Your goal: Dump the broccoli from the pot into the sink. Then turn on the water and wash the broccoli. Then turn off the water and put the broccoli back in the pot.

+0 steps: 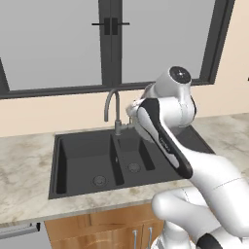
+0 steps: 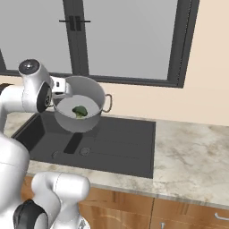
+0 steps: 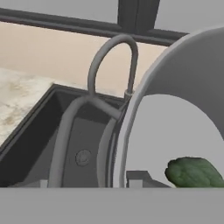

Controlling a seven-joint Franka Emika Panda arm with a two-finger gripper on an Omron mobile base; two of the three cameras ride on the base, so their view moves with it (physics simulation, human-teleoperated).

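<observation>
My gripper is shut on the left handle of the grey pot and holds it in the air, tipped with its mouth toward the camera. The pot hangs over the dark sink, above the smaller basin and the drainboard. The broccoli lies inside the pot, low against its pale bottom. In the hand view the pot's rim fills the right side, with the broccoli at the lower right and the handle loop curving to the left. The sink holds nothing.
The gooseneck faucet stands behind the divider between the basins, close to my hand; in the hand view the faucet arches just left of the pot. No water runs. Marble counter spreads to the right, and a window runs behind.
</observation>
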